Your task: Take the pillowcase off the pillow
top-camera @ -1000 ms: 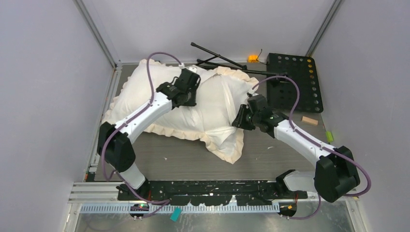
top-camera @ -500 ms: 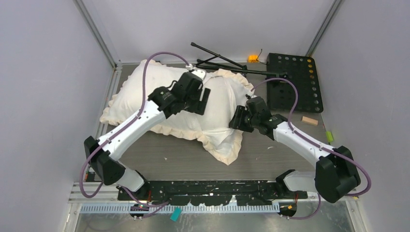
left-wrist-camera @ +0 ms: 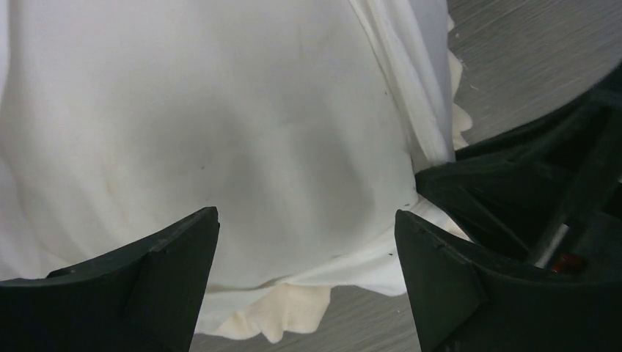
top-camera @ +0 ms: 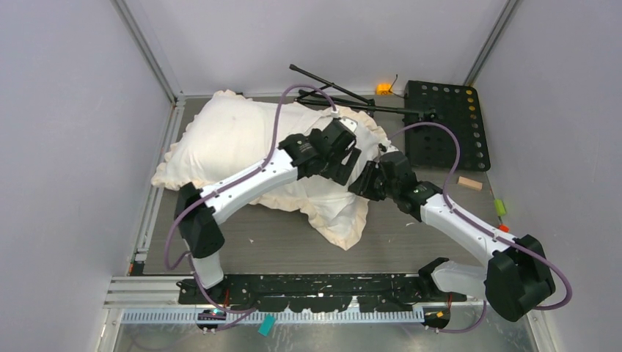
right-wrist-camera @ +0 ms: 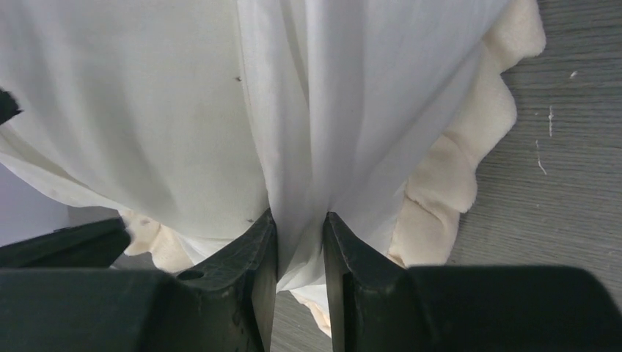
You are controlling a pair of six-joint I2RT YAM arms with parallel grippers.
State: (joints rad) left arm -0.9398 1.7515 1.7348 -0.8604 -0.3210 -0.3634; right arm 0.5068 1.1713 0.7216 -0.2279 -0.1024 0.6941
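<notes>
The pillowcase (top-camera: 242, 139) lies cream-white face up across the back left of the table, its ruffled frill (top-camera: 345, 231) hanging toward the front. The pillow is hidden inside it and shows only as a plump bulge. My left gripper (top-camera: 349, 169) hovers over the case's right end, jaws wide open; in the left wrist view it (left-wrist-camera: 304, 220) frames smooth white fabric (left-wrist-camera: 220, 132) with nothing clamped. My right gripper (top-camera: 365, 182) sits just beside it. In the right wrist view that gripper (right-wrist-camera: 301, 224) is shut on a gathered fold of the white pillowcase (right-wrist-camera: 308, 110).
Black folded rods (top-camera: 330, 88) and an orange object (top-camera: 383, 89) lie behind the pillowcase. A black perforated board (top-camera: 447, 125) stands at the back right, with a wooden block (top-camera: 470, 182) and a green piece (top-camera: 500, 207) near it. Walls close in on both sides.
My left arm swung right across the pillowcase, from its middle to beside the right gripper, and its jaws opened wide. The right gripper stayed at the right end, clamped on fabric.
</notes>
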